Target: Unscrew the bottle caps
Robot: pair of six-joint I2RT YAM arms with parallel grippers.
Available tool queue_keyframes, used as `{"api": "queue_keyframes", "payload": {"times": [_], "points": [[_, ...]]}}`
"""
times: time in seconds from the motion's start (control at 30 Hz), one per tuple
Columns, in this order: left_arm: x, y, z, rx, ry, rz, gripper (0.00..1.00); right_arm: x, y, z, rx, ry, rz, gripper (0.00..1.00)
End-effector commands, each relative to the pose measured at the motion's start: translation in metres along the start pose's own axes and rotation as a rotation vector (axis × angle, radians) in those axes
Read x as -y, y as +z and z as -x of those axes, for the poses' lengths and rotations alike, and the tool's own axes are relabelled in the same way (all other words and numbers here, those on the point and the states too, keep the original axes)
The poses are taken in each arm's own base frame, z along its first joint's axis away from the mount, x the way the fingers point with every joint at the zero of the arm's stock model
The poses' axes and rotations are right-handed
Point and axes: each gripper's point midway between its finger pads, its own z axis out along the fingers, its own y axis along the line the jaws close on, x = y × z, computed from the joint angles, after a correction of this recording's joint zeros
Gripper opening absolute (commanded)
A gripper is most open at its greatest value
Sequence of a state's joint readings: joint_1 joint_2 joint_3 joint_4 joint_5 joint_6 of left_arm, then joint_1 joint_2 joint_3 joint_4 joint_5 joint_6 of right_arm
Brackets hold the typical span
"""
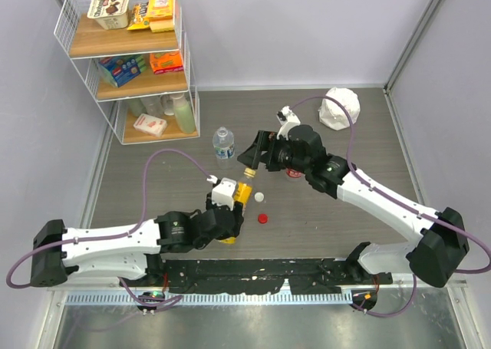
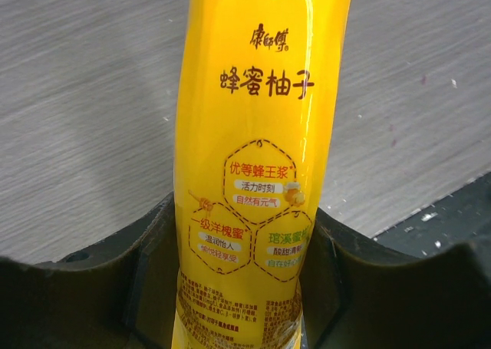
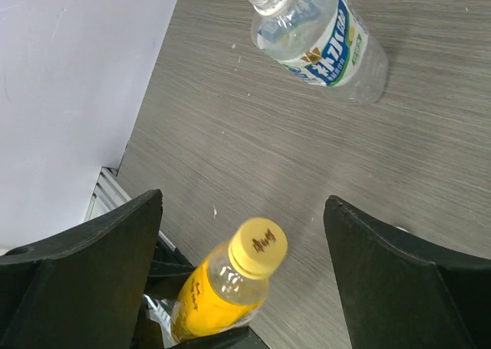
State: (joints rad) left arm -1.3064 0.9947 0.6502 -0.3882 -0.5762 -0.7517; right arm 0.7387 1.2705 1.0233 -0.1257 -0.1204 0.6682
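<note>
Left tool (image 2: 242, 238) clamped on lower body of yellow bottle (image 2: 257, 134), which leans toward right arm. Yellow cap (image 3: 259, 247) on neck, not yet unscrewed. Right tool (image 3: 242, 207) spread wide, cap between fingers but low in wrist view. Likely best: centre over cap, line up with bottle axis, close on cap only, then twist while left holds firm. Red cap (image 1: 262, 218) and white cap (image 1: 259, 197) lie loose on counter (image 1: 345, 234).

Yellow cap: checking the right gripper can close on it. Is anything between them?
Nothing visible does. The right gripper stands open, a finger on either side of the yellow cap, with clear gaps between. The left gripper holds the yellow bottle.
</note>
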Motion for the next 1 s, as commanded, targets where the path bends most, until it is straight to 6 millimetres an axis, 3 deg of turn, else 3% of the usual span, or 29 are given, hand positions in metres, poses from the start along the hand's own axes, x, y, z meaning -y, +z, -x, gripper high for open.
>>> {"api": "queue_keyframes", "payload": {"times": [0.0, 0.43, 0.7, 0.97], "points": [[-0.013, -0.002, 0.027, 0.074, 0.009, 0.119, 0.0, -0.003, 0.0, -0.001, 0.02, 0.03, 0.023, 0.89], [-0.01, -0.004, 0.034, 0.089, 0.024, 0.128, 0.0, -0.011, 0.007, -0.015, 0.008, 0.08, 0.11, 0.77], [-0.01, -0.007, 0.034, 0.097, 0.013, 0.118, 0.0, -0.015, 0.013, -0.019, -0.001, 0.103, 0.155, 0.58], [-0.009, -0.007, 0.029, 0.088, 0.002, 0.107, 0.0, -0.018, 0.015, -0.018, 0.015, 0.119, 0.178, 0.57]]}}
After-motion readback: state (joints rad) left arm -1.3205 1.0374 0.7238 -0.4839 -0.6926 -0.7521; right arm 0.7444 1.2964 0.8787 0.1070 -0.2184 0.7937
